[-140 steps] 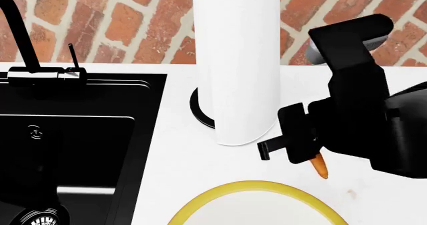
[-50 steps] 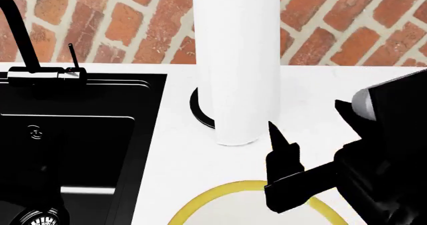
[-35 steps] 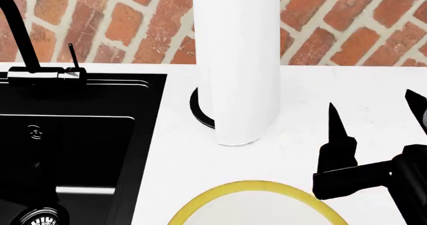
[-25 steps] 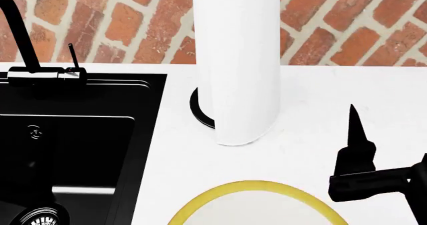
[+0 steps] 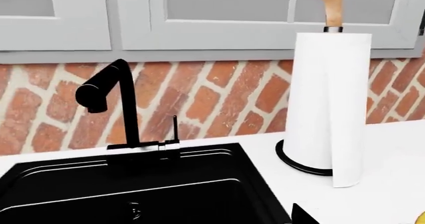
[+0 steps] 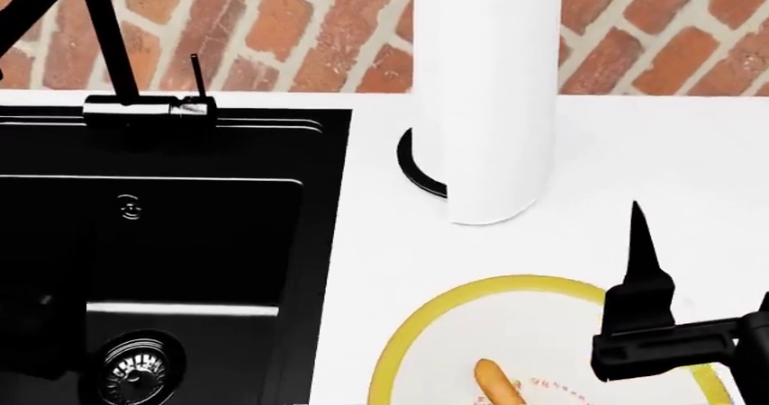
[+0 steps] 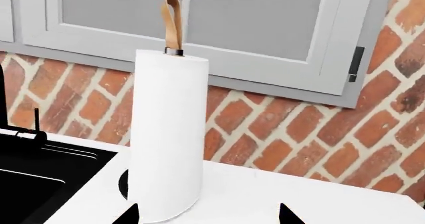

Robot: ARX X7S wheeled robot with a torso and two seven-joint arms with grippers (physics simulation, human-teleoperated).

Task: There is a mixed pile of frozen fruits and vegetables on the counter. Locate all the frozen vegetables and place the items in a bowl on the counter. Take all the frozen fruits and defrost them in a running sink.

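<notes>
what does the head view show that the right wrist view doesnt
Only the head view shows the bowl with the carrot piece lying in it, and the sink's steel drain. Only the right wrist view shows the grey cabinet fronts and the tan loop atop the paper towel roll. Both show that roll, the brick wall, the white counter and the open right gripper.

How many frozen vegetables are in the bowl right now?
1 visible: a small orange carrot-like piece lying in the yellow-rimmed white bowl, a little left of its middle. The frame cuts off the bowl's near part, so another may be hidden.
</notes>
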